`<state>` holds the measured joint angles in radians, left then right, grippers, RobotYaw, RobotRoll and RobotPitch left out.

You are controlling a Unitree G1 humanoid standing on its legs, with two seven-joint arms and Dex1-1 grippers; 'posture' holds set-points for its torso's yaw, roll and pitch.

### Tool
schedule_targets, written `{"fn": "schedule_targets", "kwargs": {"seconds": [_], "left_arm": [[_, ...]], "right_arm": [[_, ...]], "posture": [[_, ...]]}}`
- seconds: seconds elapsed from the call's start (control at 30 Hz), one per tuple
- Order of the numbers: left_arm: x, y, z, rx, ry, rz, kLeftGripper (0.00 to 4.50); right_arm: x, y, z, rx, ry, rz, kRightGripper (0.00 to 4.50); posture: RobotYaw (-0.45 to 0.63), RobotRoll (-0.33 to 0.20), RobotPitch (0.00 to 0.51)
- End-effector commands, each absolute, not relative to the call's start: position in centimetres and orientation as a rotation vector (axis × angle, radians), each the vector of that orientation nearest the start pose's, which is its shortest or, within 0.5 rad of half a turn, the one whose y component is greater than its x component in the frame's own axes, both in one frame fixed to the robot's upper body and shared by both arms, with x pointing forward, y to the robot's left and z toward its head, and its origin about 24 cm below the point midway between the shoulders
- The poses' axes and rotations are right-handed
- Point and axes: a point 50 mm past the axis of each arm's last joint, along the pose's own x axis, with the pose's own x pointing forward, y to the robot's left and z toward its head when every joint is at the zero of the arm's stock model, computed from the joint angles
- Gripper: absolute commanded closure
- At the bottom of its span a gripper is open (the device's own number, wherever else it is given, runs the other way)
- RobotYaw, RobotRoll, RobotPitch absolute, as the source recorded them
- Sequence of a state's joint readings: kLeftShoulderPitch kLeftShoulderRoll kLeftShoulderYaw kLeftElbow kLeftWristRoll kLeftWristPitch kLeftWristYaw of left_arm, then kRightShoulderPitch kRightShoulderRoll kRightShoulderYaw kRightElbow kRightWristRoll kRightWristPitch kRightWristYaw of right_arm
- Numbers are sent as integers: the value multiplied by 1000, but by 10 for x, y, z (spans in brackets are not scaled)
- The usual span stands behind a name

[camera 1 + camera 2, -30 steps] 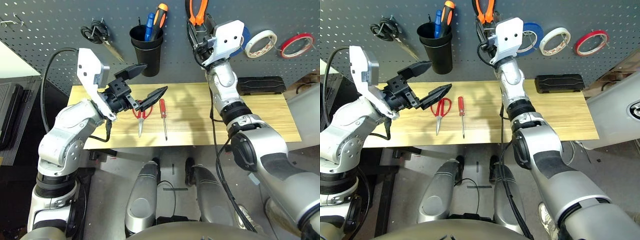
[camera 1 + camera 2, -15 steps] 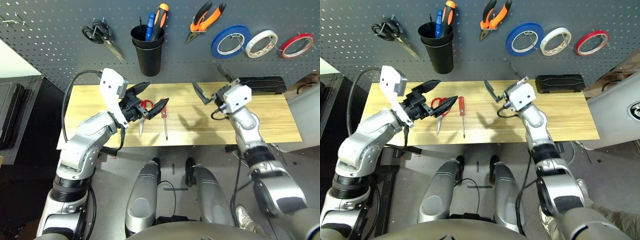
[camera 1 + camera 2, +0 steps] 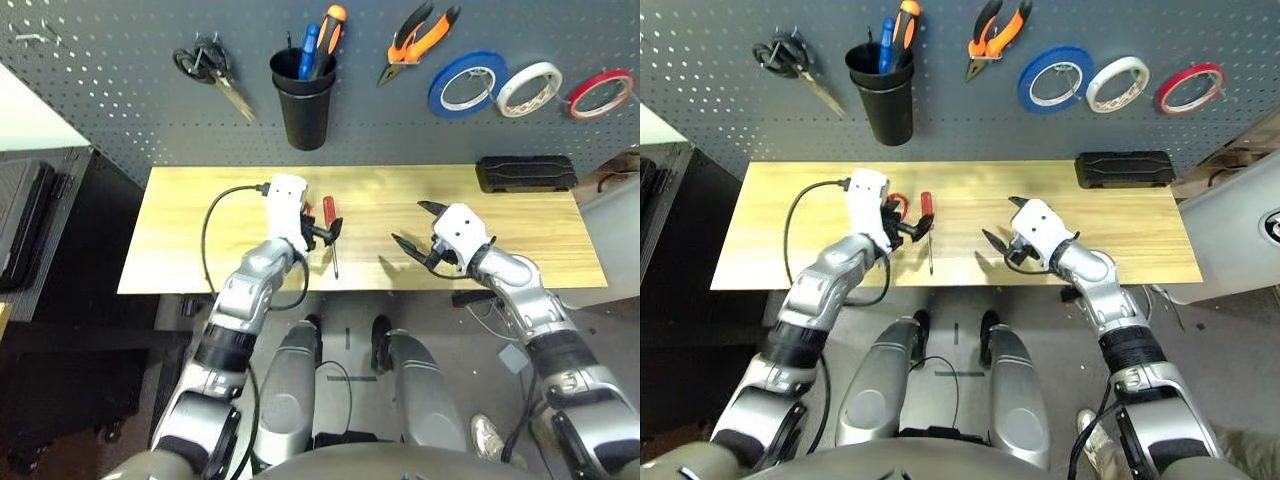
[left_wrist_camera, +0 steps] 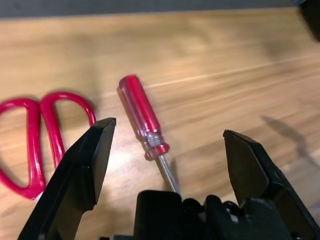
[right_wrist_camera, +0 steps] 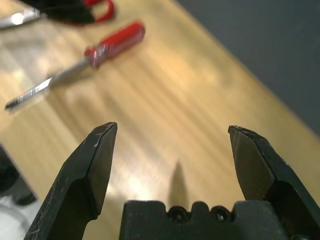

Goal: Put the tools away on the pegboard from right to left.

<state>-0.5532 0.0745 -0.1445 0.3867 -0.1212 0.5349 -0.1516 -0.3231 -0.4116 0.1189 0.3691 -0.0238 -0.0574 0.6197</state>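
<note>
On the pegboard hang the orange-and-black pliers and, at the far right, the thin red tape ring. The slim red-handled screwdriver lies on the wooden table with the red-handled scissors just to its left. My left gripper hovers open low over the screwdriver's handle; in the left wrist view its fingers straddle the screwdriver. My right gripper is open and empty, low over the table right of the screwdriver, pointing toward it.
Black-handled scissors hang at the left of the board. A black cup holds blue and orange screwdrivers. Blue and white tape rolls hang beside the red ring. A black box lies at the table's back right.
My right gripper left the pliers hanging on the board and came down to the table. My left gripper dropped from above the scissors to just over the screwdriver. The camera view barely shifted.
</note>
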Motion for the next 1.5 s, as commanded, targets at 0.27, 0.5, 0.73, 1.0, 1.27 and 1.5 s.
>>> {"fn": "schedule_targets", "kwargs": {"seconds": [0.27, 0.5, 0.73, 1.0, 1.27, 1.5], "left_arm": [[357, 74, 25, 122, 510, -354, 0], [354, 62, 13, 136, 558, -371, 0], [351, 66, 4, 133, 603, -341, 1678], [357, 61, 18, -26, 540, -298, 3685], [342, 56, 45, -184, 395, -318, 3685], [304, 78, 58, -223, 331, -240, 3685]], "right_arm": [[284, -199, 39, -476, 297, 664, 41], [280, -203, 44, -472, 289, 643, 41], [280, -202, 52, -468, 273, 638, 0], [285, -207, 53, -469, 269, 627, 0], [294, -208, 51, -478, 265, 641, 0], [305, -209, 53, -487, 250, 652, 0]], "posture": [[226, 0, 323], [202, 0, 314], [183, 0, 301], [212, 0, 286], [251, 0, 288], [304, 0, 299]]}}
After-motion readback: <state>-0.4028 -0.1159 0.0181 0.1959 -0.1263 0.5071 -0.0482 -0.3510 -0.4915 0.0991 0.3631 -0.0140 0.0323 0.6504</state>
